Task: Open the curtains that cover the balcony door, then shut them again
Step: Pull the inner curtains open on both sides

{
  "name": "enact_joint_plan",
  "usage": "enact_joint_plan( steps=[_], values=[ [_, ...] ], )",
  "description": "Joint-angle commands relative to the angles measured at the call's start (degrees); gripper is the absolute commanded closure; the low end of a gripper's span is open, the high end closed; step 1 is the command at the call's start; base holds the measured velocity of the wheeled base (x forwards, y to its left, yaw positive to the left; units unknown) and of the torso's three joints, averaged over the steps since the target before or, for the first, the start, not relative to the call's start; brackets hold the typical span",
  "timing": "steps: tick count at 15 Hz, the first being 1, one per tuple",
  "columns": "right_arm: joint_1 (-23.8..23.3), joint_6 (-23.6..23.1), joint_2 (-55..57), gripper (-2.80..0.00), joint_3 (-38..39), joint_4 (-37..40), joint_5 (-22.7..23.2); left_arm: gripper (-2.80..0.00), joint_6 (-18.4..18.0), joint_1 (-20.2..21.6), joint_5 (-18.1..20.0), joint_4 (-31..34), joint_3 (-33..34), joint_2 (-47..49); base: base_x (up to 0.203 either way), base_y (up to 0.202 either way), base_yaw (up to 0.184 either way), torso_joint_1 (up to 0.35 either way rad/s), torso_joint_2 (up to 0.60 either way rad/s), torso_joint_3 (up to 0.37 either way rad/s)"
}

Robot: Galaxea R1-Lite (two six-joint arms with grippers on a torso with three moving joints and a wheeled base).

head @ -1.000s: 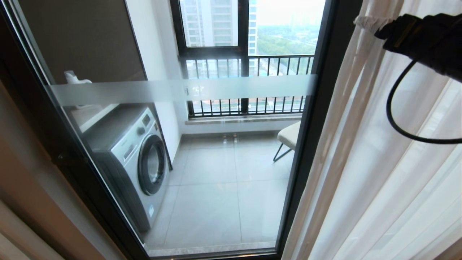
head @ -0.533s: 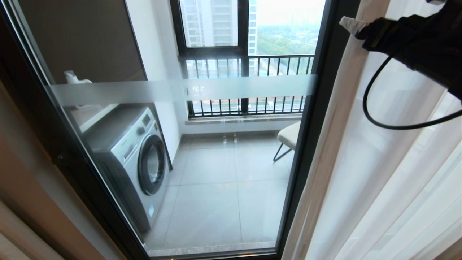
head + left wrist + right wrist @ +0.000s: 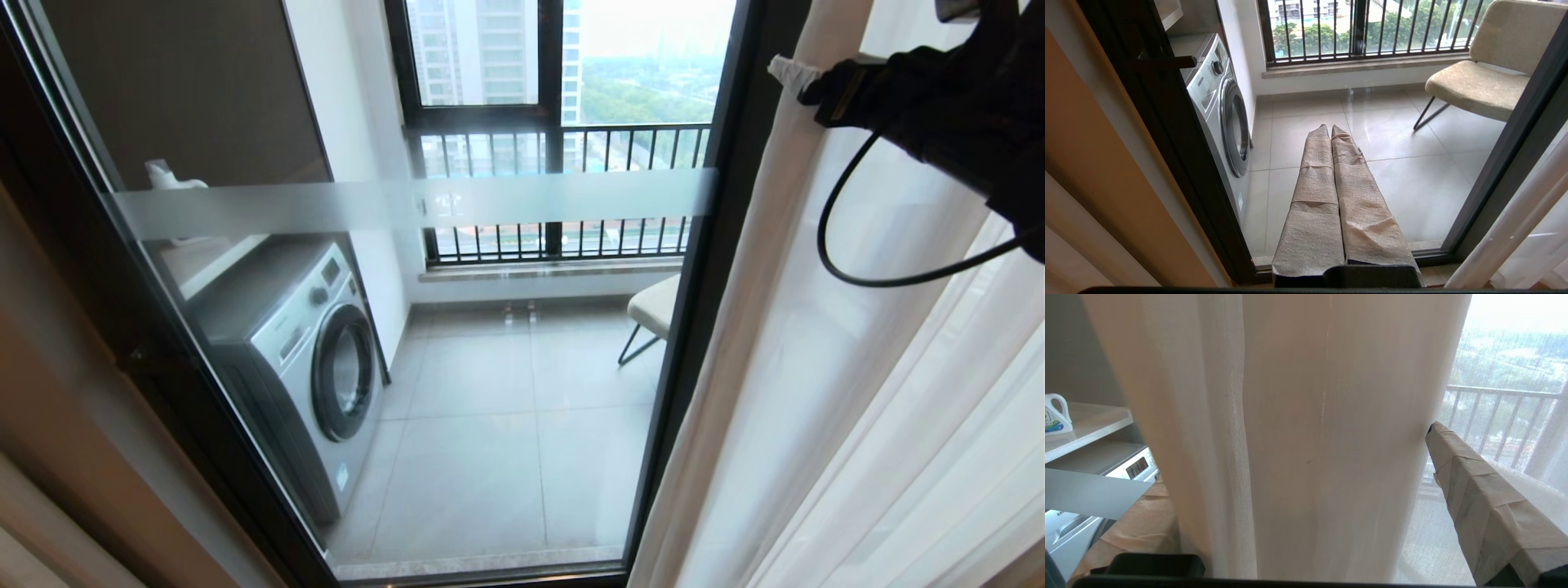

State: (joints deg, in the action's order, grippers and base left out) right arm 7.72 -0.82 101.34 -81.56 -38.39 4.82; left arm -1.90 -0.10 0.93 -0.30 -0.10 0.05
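No readable text, washing machine (image 3: 302, 343) labels too small

Curtains (image 3: 816, 367) sheer white; balcony door (image 3: 710, 269) frame black, frosted white band; washing machine (image 3: 302, 359) silver-grey; chair (image 3: 1490, 69) beige.

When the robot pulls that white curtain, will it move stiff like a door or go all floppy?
Probably floppy: the white curtain hangs in soft folds. It looks light, since the railing shows through it. It may slip, as the right gripper stands open around a bunched fold.

Washing machine (image 3: 302, 359), chair (image 3: 653, 309), tiled floor (image 3: 498, 441)
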Motion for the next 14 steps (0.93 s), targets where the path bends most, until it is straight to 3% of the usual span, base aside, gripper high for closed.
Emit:
enact_joint_plan(
  steps=[1,2,11,14],
  values=[
    [-0.1,-0.1,0.3,-1.85,-0.1,-0.5,0.1,0.0,0.0,0.0,0.0,0.0,0.0,0.0,0.0,0.0,0.0,0.0,0.0,0.0],
    [-0.1,0.0,0.3,0.0,-0.1,-0.5,0.1,0.0,0.0,0.0,0.0,0.0,0.0,0.0,0.0,0.0,0.0,0.0,0.0,0.0],
    [-0.6,0.4,-3.7,0.0,2.4,0.1,0.2,0.0,0.0,0.0,0.0,0.0,0.0,0.0,0.0,0.0,0.0,0.0,0.0,0.0],
    [-3.4,0.4,-5.3,0.0,4.6,-0.3,0.1,0.0,0.0,0.0,0.0,0.0,0.0,0.0,0.0,0.0,0.0,0.0,0.0,0.0]
  ],
)
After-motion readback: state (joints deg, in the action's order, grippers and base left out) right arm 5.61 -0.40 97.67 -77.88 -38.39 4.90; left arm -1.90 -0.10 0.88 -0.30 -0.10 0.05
